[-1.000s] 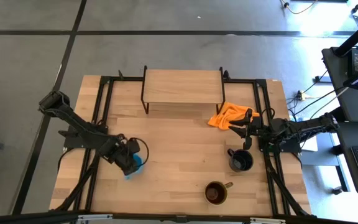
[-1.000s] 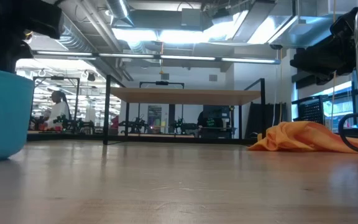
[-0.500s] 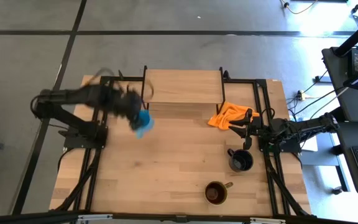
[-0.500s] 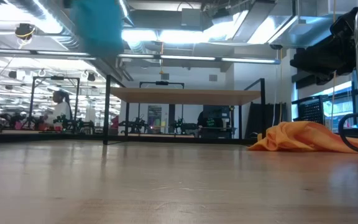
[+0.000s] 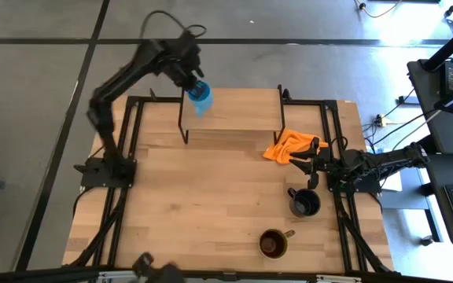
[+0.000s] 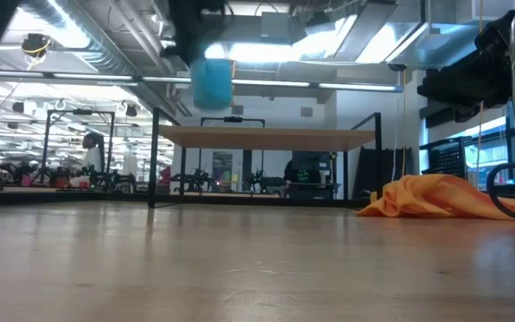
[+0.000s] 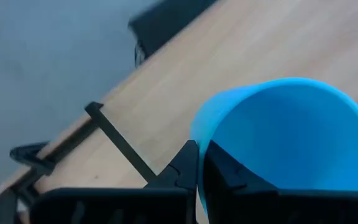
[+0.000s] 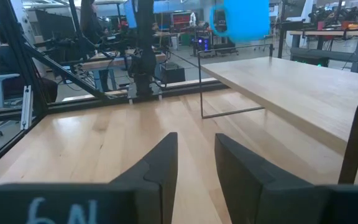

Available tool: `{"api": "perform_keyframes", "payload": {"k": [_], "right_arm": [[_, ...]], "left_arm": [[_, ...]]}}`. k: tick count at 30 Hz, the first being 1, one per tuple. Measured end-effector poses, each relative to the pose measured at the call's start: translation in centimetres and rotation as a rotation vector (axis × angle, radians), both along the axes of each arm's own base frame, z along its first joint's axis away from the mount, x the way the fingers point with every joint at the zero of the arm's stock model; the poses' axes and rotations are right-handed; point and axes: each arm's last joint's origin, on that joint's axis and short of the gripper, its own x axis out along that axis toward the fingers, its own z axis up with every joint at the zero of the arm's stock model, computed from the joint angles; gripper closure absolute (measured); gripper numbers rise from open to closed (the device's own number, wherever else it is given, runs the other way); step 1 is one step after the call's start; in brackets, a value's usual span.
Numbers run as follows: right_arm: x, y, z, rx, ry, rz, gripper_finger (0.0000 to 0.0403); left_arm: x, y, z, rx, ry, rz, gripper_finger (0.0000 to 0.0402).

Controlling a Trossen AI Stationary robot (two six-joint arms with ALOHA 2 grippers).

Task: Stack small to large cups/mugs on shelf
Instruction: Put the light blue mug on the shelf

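My left gripper (image 5: 193,82) is shut on the small light-blue mug (image 5: 201,99), high over the left end of the light-wood shelf (image 5: 238,110). In the low view the mug (image 6: 211,82) hangs clear above the shelf board (image 6: 266,136). The black mug (image 5: 305,203) stands on its base at the table's right. The brown mug (image 5: 274,244) stands on its base near the front edge. My right gripper (image 5: 311,167) is open and empty, level above the table beside the black mug. My left gripper holds the blue mug by its rim (image 7: 196,134), one finger (image 7: 225,171) inside the mug and one finger (image 7: 184,167) outside its wall. The fingers come from above. The mug hangs below them, lifted clear of the shelf and the table.
An orange cloth (image 5: 289,145) lies on the table to the right of the shelf, next to my right gripper. The shelf's thin black legs (image 5: 182,130) stand at its corners. Bare tabletop (image 5: 211,196) lies between the shelf and the two mugs.
My left gripper has risen from the table's near left with the blue mug and swung toward the far edge. The mug, first on the table, is now lifted clear and hangs over the shelf's left end. My right arm has kept still.
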Motion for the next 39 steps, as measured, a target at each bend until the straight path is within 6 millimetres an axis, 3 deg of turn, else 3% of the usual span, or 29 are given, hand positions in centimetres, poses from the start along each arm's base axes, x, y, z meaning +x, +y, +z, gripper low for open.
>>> {"api": "perform_keyframes", "payload": {"k": [4, 9, 23, 31, 39], "right_arm": [[0.0, 0.0, 0.0, 0.000, 0.000, 0.000, 0.0295], [0.0, 0.0, 0.0, 0.000, 0.000, 0.000, 0.0295], [0.0, 0.0, 0.0, 0.000, 0.001, 0.000, 0.0295], [0.0, 0.0, 0.0, 0.000, 0.001, 0.000, 0.0295], [0.0, 0.0, 0.0, 0.000, 0.001, 0.000, 0.0295]], "left_arm": [[0.7, 1.8, -1.9, -0.060, 0.119, -0.011, 0.0395], [0.5, 2.5, -2.1, -0.049, 0.134, -0.033, 0.0395], [0.4, 3.2, -2.0, -0.049, 0.074, -0.049, 0.0395], [0.7, 3.3, -3.7, -0.083, 0.118, -0.057, 0.0379], [1.2, 3.2, -3.8, -0.073, 0.101, -0.070, 0.0381]]}}
